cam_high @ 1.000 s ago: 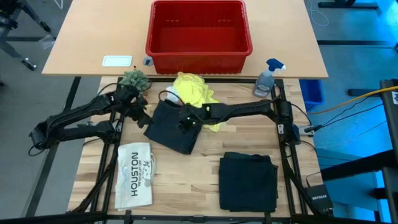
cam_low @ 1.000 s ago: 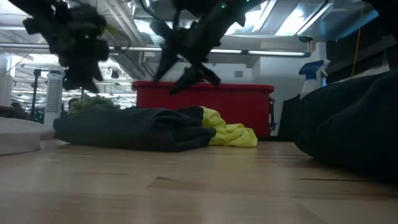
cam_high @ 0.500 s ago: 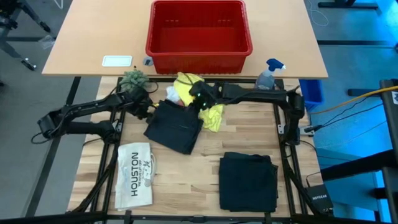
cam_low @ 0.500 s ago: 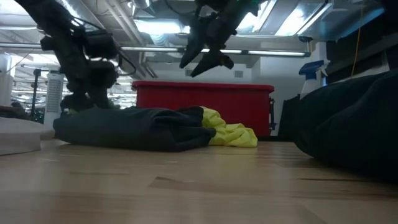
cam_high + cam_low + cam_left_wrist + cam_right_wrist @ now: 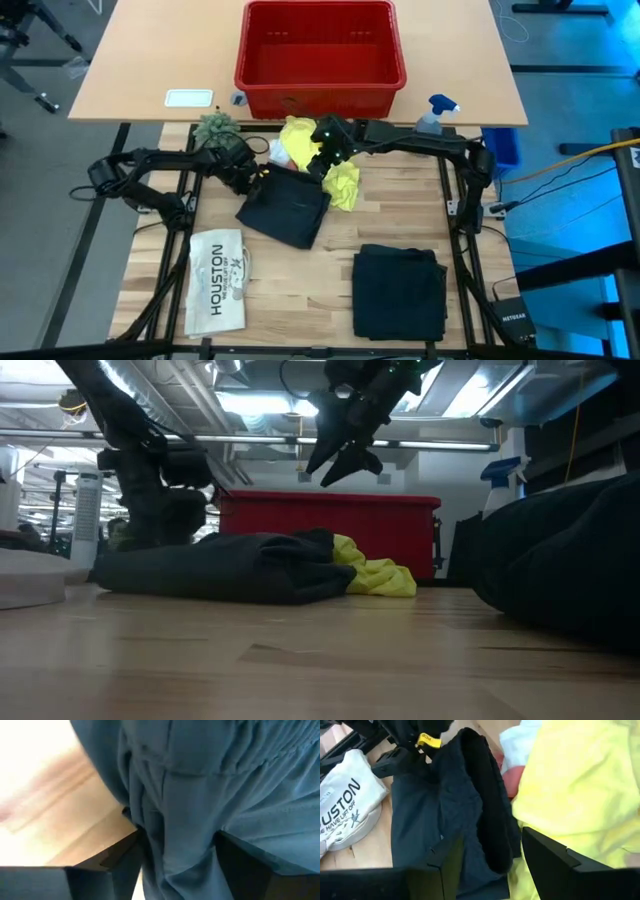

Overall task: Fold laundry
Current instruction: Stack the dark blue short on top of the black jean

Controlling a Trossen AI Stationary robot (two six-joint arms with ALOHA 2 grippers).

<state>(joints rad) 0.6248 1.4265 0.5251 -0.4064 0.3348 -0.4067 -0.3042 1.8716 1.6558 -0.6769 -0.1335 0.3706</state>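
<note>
- The left gripper [image 5: 252, 176] has its two fingers spread apart, with the waistband edge of the dark trousers [image 5: 285, 205] between them, low at the table.
- The right gripper [image 5: 322, 160] hangs in the air above the yellow T-shirt [image 5: 305, 143]; its fingers are apart and hold nothing.
- The trousers lie folded near the table's middle, touching the T-shirt.
- A bit of pink cloth [image 5: 512, 780] and white cloth [image 5: 519, 745] peek out beside the T-shirt.
- Another dark folded garment [image 5: 400, 290] lies well apart.
- The red basket [image 5: 320, 55] stands behind the pile.
</note>
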